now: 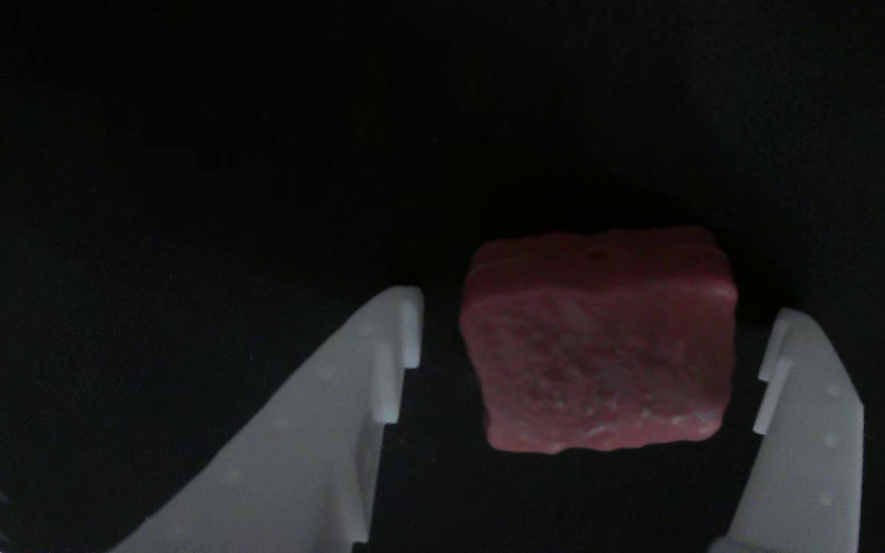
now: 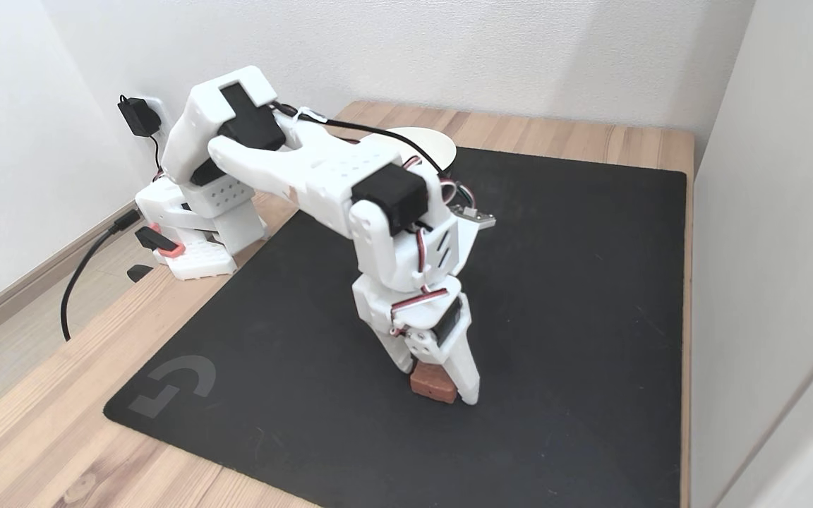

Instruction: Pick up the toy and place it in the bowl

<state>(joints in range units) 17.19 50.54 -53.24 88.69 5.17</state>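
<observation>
Toy [image 1: 600, 342], dark-red block with rough speckled top, lies flat on the black mat [image 2: 576, 296], toward the mat's near edge in the fixed view, roughly midway along it. Gripper [image 1: 592, 353] straddles the toy with jaws apart; in the other view a dark gap shows on each side between block and white fingers [image 1: 381, 361], narrower on the right. Arm reaches down from its base at the tabletop's left edge. Bowl [image 2: 435, 144] sits at the mat's far edge, well apart, partly hidden behind the arm.
</observation>
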